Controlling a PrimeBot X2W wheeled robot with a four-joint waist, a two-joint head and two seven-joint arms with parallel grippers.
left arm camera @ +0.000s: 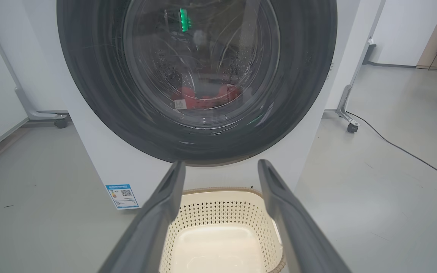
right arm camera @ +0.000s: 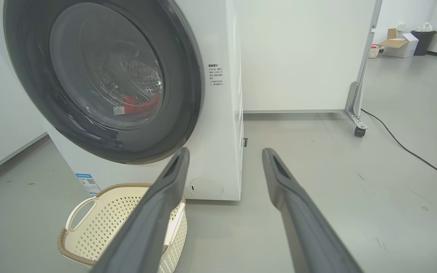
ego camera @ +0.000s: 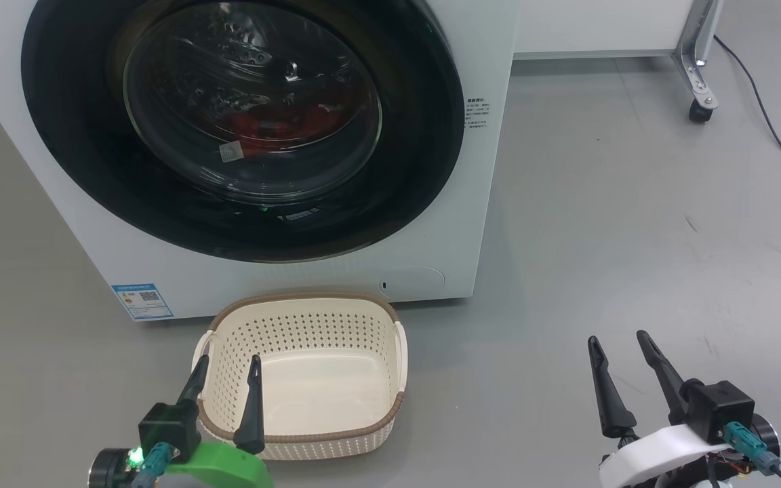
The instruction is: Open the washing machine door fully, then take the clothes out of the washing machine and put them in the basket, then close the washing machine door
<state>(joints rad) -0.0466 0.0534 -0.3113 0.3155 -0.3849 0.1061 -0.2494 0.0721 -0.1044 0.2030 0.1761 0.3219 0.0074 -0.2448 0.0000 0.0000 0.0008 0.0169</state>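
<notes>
Head view: door (ego camera: 241,129) shut on the washer (ego camera: 295,278), red clothes (ego camera: 262,125) inside, basket (ego camera: 309,298) empty in front; left gripper (ego camera: 228,362) and right gripper (ego camera: 617,339) spread, holding nothing. Left wrist view: clothes low behind the door. Right wrist view: door flush; every step looks left to do

We see the washing machine door (ego camera: 180,102) shut, red clothes (ego camera: 268,125) behind its glass, and the cream basket (ego camera: 309,332) empty before the white washing machine (ego camera: 478,203).

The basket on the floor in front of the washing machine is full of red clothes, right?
No. The basket sits in front of the washing machine, but it is empty; the head view shows it. The red clothes are inside, behind the door.
</notes>
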